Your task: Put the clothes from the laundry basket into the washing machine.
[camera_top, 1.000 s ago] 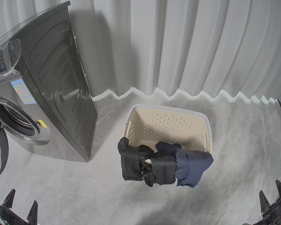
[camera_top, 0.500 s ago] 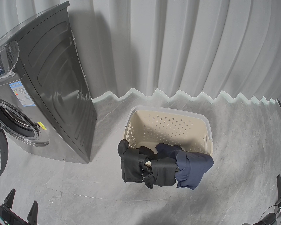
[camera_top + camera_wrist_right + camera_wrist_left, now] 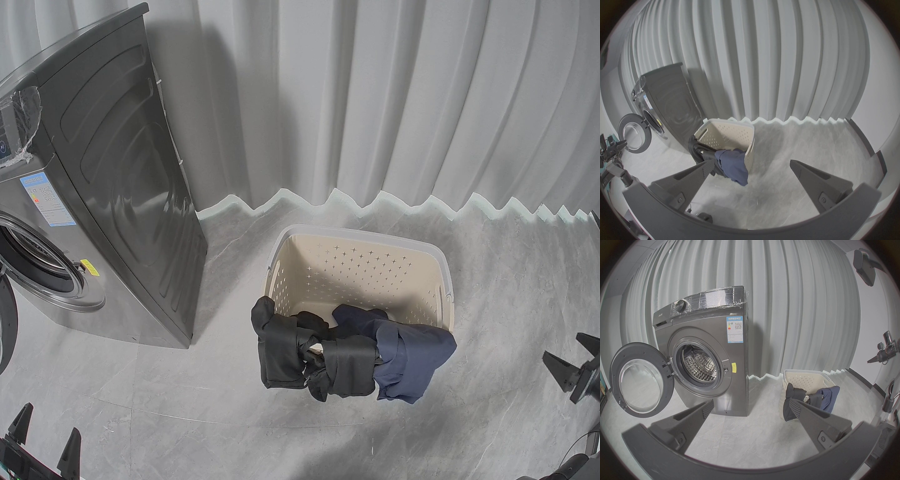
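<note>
Both hands are spread wide and hold nothing: the left hand hangs low in front of the washer, and the right hand is off to the right of the basket, touching nothing. The grey washer stands on the floor with its round door swung open. Beside it is the cream, perforated basket, with black and navy clothes bunched over its near rim and hanging outside, so the basket's near wall is hidden.

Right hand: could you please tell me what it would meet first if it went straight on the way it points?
Probably bare floor, then the curtain. Between the open fingers of the right hand the way looks free, but the basket corner and blue garment lie close beside that line; depth is unclear.
</note>
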{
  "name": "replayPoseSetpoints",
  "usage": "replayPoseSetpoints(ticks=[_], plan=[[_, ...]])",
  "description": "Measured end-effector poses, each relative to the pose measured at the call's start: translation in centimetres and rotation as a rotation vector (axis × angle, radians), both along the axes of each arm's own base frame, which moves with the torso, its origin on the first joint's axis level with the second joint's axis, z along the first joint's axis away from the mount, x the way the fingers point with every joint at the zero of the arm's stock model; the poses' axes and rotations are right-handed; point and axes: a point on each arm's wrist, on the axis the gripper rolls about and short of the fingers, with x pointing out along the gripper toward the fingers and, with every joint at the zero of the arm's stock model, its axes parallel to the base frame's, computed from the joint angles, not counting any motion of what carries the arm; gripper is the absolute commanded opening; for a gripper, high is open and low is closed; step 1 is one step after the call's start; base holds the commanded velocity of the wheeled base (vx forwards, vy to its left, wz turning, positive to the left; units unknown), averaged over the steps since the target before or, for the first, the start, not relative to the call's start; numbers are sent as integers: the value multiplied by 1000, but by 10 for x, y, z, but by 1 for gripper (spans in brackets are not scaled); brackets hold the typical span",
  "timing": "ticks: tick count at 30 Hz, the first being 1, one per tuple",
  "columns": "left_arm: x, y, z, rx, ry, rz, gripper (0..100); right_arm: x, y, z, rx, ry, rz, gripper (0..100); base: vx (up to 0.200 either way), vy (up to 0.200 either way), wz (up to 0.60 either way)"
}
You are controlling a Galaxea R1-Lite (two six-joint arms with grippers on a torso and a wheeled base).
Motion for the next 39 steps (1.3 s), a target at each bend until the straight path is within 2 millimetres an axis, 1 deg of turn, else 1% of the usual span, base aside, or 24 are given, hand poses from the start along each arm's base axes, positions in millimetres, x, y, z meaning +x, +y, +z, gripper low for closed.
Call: replayPoseSetpoints(ticks=[3,6,14,20,29,39], plan=[[0,0,0,0,0,0,100,19,1,-3,-1,68,9,100,0,0,0],[0,0,0,0,0,0,100,34,3,-7,-2,130,17,100,0,0,0],[0,0,0,0,0,1,100,64,9,-18,15,235,50,100,0,0,0],[0,0,0,0,0,0,100,88,18,-32,40,302,77,100,0,0,0],[0,0,0,0,0,0,100,112,35,-56,50,412,128,100,0,0,0],[0,0,0,0,0,-1,100,130,55,-70,79,472,174,100,0,0,0]])
